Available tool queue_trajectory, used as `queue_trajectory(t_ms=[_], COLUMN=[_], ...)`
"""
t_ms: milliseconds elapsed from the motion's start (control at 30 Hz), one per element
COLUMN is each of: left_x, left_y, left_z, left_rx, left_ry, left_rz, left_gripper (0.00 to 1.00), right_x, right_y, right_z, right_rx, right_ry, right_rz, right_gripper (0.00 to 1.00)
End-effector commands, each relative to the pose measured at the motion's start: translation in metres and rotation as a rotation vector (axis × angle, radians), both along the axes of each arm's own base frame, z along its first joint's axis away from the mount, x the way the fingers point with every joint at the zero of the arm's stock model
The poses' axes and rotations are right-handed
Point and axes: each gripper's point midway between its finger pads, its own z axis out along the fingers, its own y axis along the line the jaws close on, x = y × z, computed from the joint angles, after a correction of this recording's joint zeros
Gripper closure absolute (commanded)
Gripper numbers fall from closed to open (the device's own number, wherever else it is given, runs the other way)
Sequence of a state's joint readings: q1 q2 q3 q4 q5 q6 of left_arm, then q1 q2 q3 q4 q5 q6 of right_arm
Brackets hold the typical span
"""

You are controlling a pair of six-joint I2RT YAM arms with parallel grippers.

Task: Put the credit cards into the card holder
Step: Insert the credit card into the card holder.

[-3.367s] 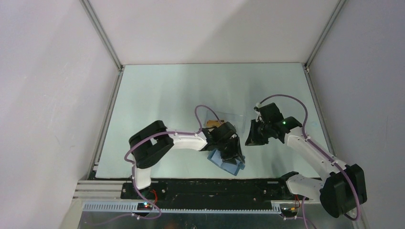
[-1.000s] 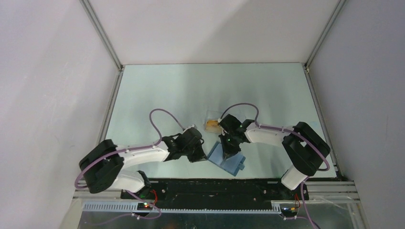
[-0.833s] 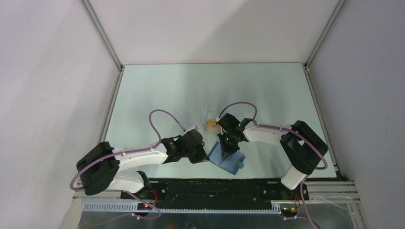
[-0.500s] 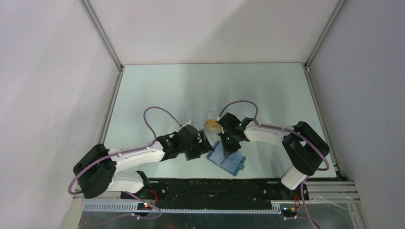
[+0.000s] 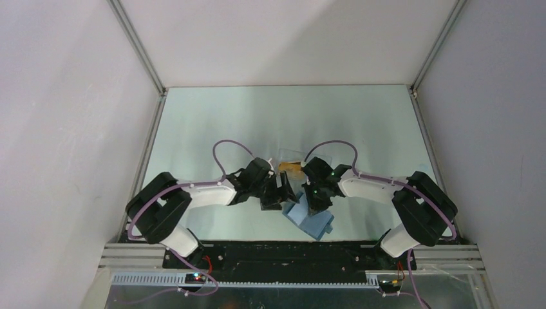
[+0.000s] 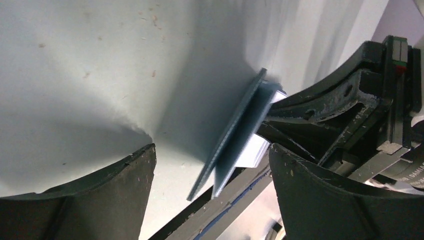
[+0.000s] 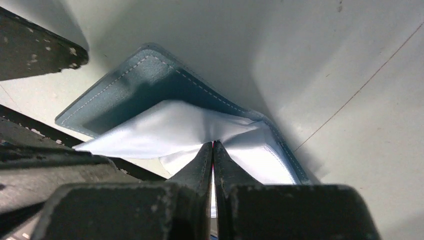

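Blue card holder [image 5: 310, 219] propped half-open near near edge of tabletop, centre. Right gripper [image 5: 317, 201] jaws pressed together, tips buried in pale lining. Left gripper [image 5: 281, 196] jaws spread wide just beside holder. Orange credit card [image 5: 289, 167] seen farther back, outside holder. 0 cards judged inserted.

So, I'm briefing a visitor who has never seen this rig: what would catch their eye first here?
Both arms meet over the blue card holder at the near middle of the table. The right gripper is shut, pinching its pale inner lining, while the left gripper stands wide open beside it. Just behind them lies an orange-gold card.
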State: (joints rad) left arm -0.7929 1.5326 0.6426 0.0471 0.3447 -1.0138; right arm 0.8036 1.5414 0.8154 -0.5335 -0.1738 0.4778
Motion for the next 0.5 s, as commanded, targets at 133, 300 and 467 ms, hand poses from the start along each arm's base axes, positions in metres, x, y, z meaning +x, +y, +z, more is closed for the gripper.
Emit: queue_trajectory(t_ms=[133, 300, 467], left_x=[-0.01, -0.017, -0.017], left_y=[-0.039, -0.038, -0.025], left_z=[0.031, 0.017, 0.009], left_rx=[-0.144, -0.108, -0.064], left_ry=[-0.059, -0.029, -0.024], left_rz=[-0.178, -0.162, -0.059], left_gripper=[0.17, 0.55, 0.97], right_x=[-0.007, 0.002, 0.01], right_y=[-0.009, -0.004, -0.002], right_z=[-0.015, -0.011, 0.0], right_rx=[-0.019, 0.013, 0.026], right_ry=[0.035, 0.038, 0.013], right_rz=[-0.034, -0.048, -0.042], right_gripper=[0.96, 0.95, 0.95])
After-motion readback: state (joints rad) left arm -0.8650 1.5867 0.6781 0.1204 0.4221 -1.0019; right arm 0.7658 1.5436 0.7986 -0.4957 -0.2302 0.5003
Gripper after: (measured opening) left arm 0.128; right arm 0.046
